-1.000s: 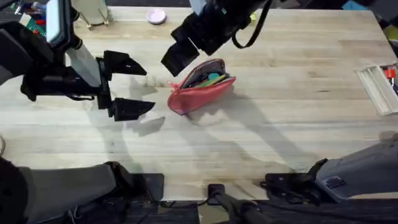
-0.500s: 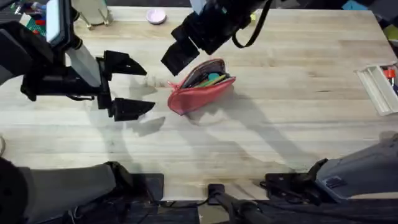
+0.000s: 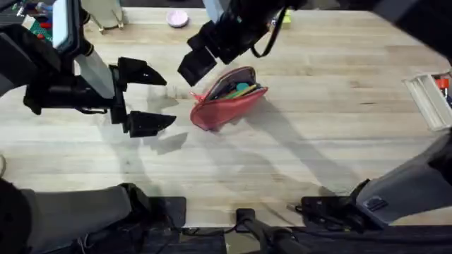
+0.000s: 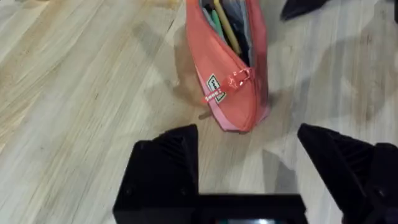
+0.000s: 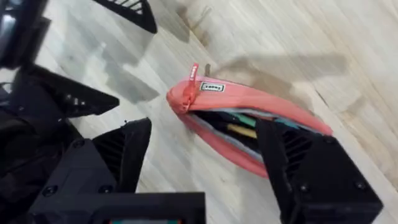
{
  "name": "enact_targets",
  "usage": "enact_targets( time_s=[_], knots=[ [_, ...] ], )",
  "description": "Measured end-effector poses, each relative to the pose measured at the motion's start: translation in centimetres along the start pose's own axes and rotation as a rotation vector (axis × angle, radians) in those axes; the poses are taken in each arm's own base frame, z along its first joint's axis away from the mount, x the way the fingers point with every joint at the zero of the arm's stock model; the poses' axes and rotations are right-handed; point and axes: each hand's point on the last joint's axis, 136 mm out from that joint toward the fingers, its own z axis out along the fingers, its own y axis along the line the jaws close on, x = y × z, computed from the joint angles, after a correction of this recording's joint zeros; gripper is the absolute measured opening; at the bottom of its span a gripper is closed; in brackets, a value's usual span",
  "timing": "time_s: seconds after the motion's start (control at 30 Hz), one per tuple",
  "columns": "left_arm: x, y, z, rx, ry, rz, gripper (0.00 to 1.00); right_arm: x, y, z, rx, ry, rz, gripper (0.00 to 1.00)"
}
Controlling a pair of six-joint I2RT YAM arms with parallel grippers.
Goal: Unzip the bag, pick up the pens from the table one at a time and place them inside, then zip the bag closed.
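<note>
Nearest the bases, bare desk [image 3: 296, 155] is seen. Mid-desk, the left gripper [image 3: 152, 99] is held just beside the bag [image 3: 227, 104], fingers spread, nothing pinched. The bag stands upright, mouth unzipped; the pens [image 3: 242, 89], green and yellow, are seen inside. Its red zipper pull [image 4: 239, 78] sits at the end facing the left gripper. Beyond, the right gripper [image 3: 201, 60] is poised above, fingers spread.

Judged: soft, light fabric, likely to slide or buckle. One end is best pinned while the pull is pinched.
</note>
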Motion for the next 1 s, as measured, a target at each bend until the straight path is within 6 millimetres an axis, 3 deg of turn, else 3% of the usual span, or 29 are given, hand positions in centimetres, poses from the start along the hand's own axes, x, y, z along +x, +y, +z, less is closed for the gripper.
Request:
enact_targets(
  time_s=[0.67, 1.0],
  knots=[
    [0.0, 0.0, 0.0, 0.0, 0.0, 0.0, 0.994, -0.3, -1.0, 4.7, -0.003, 0.046, 0.02, 0.995],
    [0.0, 0.0, 0.0, 0.0, 0.0, 0.0, 0.994, 0.0, 0.3, 6.4, -0.018, 0.075, -0.007, 0.996]
  ],
)
